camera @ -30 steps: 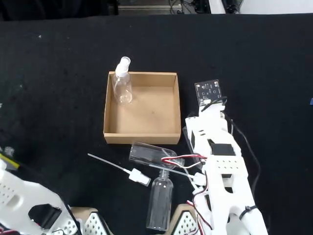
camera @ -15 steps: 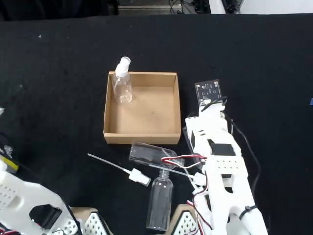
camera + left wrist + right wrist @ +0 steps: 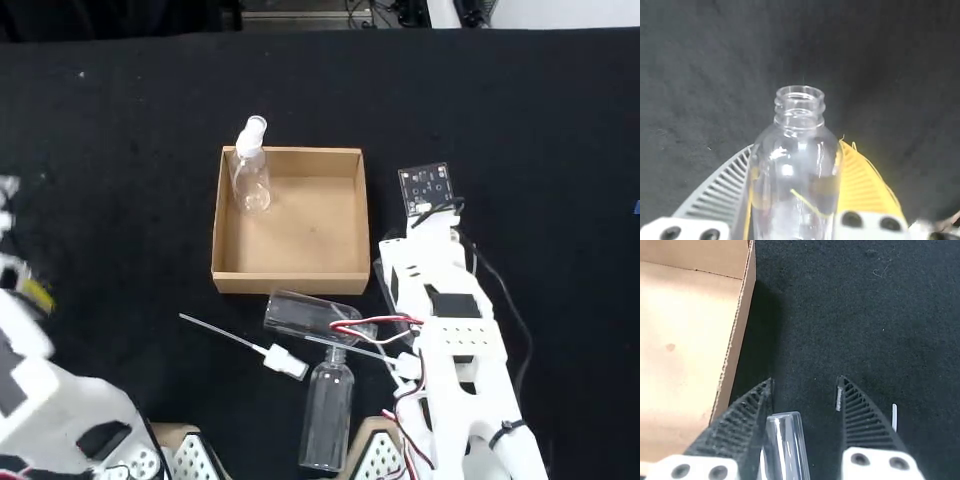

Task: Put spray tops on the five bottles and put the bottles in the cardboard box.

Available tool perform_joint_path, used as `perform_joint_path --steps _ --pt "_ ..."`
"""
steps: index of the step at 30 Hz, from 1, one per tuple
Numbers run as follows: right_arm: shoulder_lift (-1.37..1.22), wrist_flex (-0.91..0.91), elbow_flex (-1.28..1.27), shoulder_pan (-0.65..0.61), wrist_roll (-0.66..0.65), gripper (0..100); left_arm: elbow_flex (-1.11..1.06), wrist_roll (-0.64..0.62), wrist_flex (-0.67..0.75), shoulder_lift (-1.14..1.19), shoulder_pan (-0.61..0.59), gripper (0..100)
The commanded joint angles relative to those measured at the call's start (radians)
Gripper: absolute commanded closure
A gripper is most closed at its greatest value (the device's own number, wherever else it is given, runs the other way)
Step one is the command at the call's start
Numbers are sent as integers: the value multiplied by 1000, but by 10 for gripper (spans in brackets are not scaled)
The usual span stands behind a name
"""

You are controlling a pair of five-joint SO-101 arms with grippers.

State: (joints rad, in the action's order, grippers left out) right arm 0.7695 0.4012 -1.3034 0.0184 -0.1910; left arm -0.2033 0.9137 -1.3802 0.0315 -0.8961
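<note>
A clear bottle without a top lies level in my left gripper, which is shut on it; that arm is at the table's near left edge. The cardboard box holds one bottle with a spray top in its far left corner. Two topless bottles lie in front of the box, one beside its wall and one nearer. A loose spray top with a long tube lies beside them. My right gripper is open next to the box, a lying bottle's end between its fingers.
Black cloth covers the table. The right arm lies along the box's right side, its red and white cables over the lying bottles. Open cloth stretches left of and beyond the box.
The left arm has swung up and away along the table's left edge with its bottle. The right arm, box and lying bottles have not moved.
</note>
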Motion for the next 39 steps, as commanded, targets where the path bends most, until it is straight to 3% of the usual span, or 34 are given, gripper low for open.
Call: perform_joint_path --steps 1,7,11,17,23,26,32,39 --pt "42 5 10 -11 2 818 -68 -367 75 -212 140 970" --pt "42 5 10 -9 2 818 -225 -853 304 -336 282 970" --pt "42 12 10 -9 2 819 -278 -1005 434 -356 375 970" --pt "44 18 28 18 3 992 -378 -1020 563 -370 401 970" --pt "31 348 252 100 5 933 -498 -1022 591 -488 390 970" --pt "-1 488 344 98 3 932 -605 -1022 689 -560 418 970" --pt "-171 560 463 58 11 930 -776 -1020 896 -632 417 971" --pt "-312 667 657 -18 66 930 -811 -1020 904 -646 420 971"
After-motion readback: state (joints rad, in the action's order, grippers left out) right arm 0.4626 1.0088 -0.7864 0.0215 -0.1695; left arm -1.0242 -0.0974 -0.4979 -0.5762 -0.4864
